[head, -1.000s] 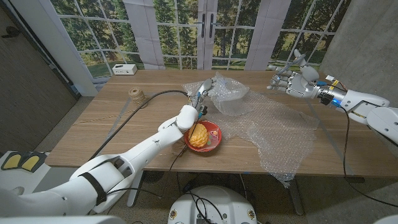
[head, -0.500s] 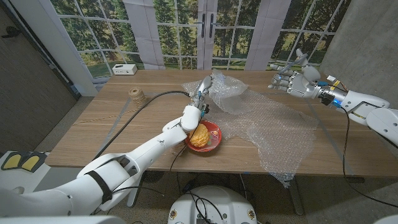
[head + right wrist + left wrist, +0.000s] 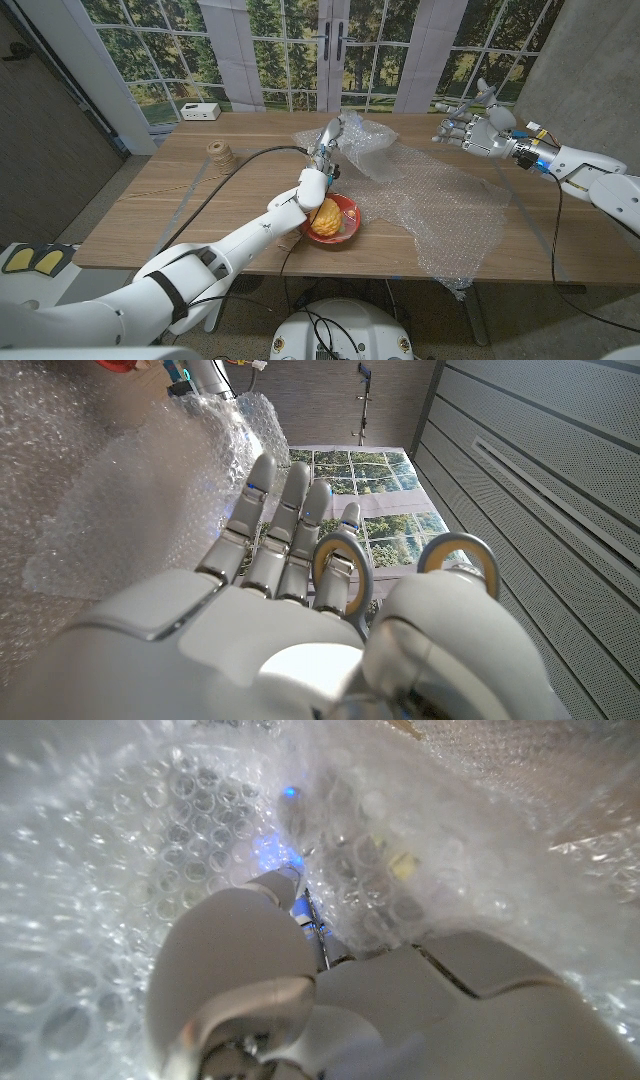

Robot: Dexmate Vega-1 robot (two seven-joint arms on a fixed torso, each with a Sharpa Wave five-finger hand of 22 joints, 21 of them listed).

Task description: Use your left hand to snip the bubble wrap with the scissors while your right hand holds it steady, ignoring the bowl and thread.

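A clear sheet of bubble wrap (image 3: 440, 205) is spread over the right half of the wooden table, with a bunched fold lifted at its far left end. My left hand (image 3: 312, 186) grips that fold. In the left wrist view the left hand (image 3: 300, 990) is pressed close against the bubble wrap (image 3: 120, 840). My right hand (image 3: 478, 130) hovers with spread fingers above the far right of the table, apart from the wrap. The right wrist view shows the right hand (image 3: 290, 610) holding the scissors by their ring handles, with the bubble wrap (image 3: 130, 490) beyond it.
A red bowl (image 3: 345, 222) with a yellow thing in it sits right under my left wrist near the front edge. A spool of thread (image 3: 218, 152) stands at the left, a white box (image 3: 200, 111) at the far left edge. A black cable (image 3: 230, 170) crosses the left half.
My left hand has moved up a little, and the wrap's lifted fold looks much the same. The right hand has hardly moved.
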